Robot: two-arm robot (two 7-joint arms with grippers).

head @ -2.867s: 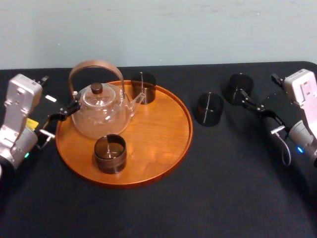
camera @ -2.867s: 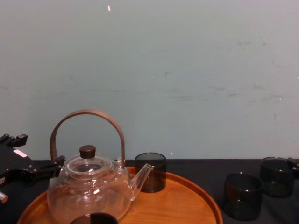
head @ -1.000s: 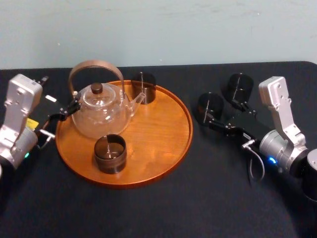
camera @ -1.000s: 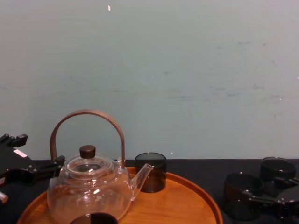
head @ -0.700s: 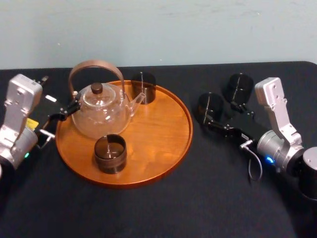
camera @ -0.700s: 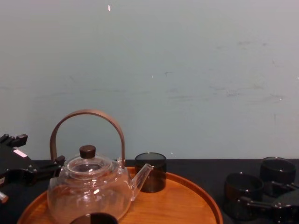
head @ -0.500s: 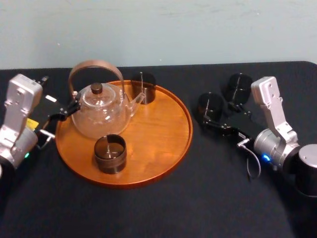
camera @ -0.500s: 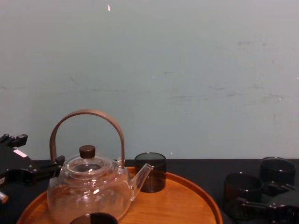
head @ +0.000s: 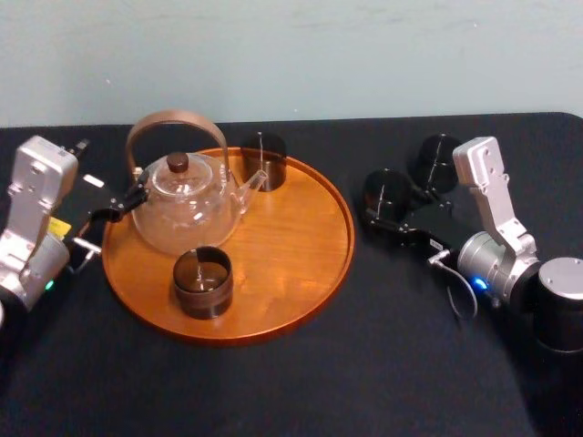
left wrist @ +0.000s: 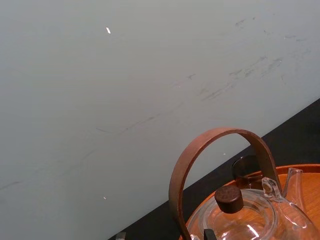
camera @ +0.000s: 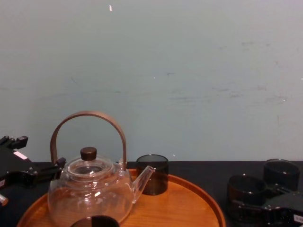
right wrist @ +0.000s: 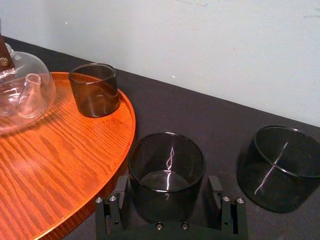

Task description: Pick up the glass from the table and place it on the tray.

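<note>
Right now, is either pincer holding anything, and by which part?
Nothing is held. The right pincer stands open around the dark smoky glass cup, low on its sides; the left pincer idles beside the clear glass teapot.

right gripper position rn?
Head view: right side of the table, just right of the tray. The right gripper is open around the nearer dark glass; a second glass stands beyond it.

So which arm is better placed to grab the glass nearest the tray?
The right arm: its open jaws flank that glass. The left arm is parked across the tray, beside the teapot.
</note>
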